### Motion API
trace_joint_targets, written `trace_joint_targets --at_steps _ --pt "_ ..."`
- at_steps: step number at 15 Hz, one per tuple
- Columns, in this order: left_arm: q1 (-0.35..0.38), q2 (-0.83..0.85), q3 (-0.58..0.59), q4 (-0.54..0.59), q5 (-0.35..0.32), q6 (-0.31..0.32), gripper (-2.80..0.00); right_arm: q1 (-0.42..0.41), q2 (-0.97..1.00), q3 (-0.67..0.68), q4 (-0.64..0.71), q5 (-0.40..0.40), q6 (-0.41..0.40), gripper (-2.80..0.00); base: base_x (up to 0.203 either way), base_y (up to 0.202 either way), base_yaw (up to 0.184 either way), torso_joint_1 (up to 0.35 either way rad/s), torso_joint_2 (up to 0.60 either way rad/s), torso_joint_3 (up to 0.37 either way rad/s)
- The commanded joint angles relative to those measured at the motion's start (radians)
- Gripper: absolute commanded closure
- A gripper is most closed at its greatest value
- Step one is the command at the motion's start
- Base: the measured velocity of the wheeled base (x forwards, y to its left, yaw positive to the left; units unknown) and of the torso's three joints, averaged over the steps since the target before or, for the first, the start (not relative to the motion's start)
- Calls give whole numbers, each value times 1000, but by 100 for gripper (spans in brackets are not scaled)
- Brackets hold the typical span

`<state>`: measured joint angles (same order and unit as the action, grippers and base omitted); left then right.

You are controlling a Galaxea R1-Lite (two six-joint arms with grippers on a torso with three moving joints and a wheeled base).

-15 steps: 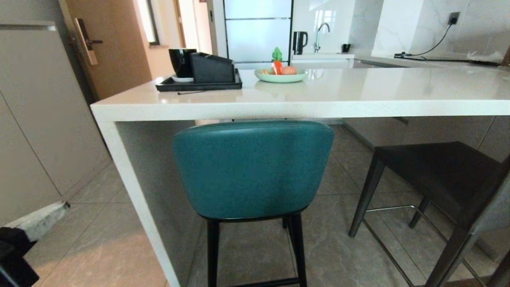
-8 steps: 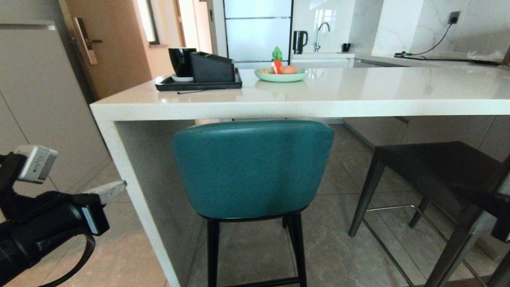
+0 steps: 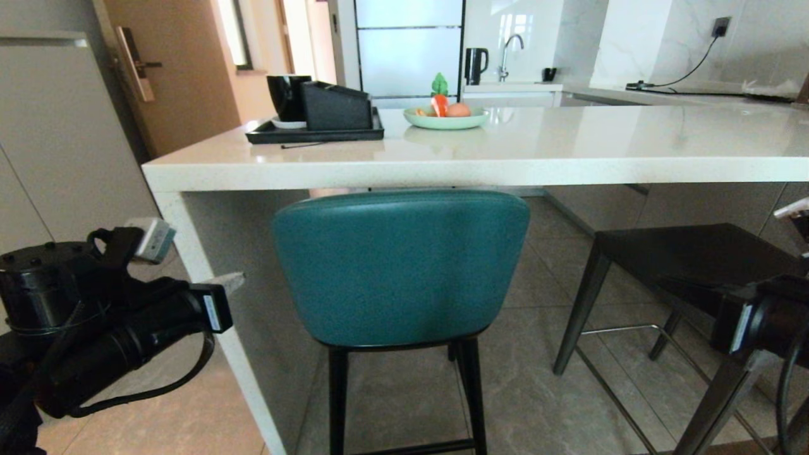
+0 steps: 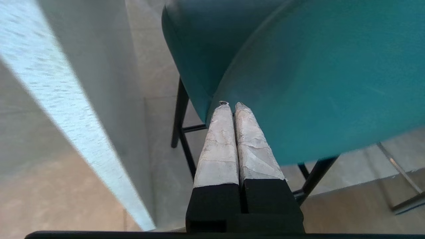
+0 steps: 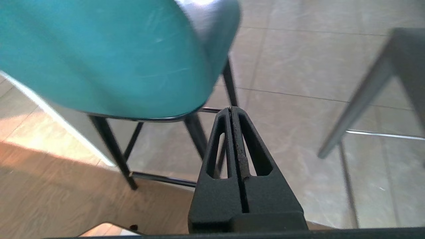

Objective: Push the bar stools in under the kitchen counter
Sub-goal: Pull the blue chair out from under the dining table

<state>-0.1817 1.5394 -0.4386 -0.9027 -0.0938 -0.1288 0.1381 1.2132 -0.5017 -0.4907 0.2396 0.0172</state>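
A black tray (image 3: pixel 314 134) is set at the far left, carrying a black cup (image 3: pixel 287 97) and a black box (image 3: pixel 335 106). A green plate (image 3: pixel 445 120) with a toy carrot (image 3: pixel 439 100) and an egg (image 3: pixel 458 110) is placed beside it. A kettle (image 3: pixel 475 66) and a faucet (image 3: pixel 509 55) are seen farther back.

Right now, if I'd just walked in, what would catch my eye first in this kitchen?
The teal bar stool dead centre, its curved back just below the edge of the white kitchen counter. A black arm rises on each side of it: the left gripper, shut, at the stool's left edge, and the right gripper, also shut, low on its right. The grey stool stands to the right, pulled out.
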Motion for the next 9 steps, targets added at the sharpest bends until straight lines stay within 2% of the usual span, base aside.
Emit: trace_joint_targets --at_steps 1,4,5,9 --pt "2 138 -28 -86 2 -17 0 27 105 14 -89 5 -1 0 0 0 0 0 0 0" --pt "0 292 -76 -283 54 -28 0 37 235 44 -349 18 -2 0 0 0 0 0 0 0" --pt "-1 316 -83 -340 59 -29 0 38 257 67 -398 19 0 0 0 0 0 0 0 0" --pt "10 385 -131 -352 56 -29 0 36 329 53 -419 23 -4 0 0 0 0 0 0 0"
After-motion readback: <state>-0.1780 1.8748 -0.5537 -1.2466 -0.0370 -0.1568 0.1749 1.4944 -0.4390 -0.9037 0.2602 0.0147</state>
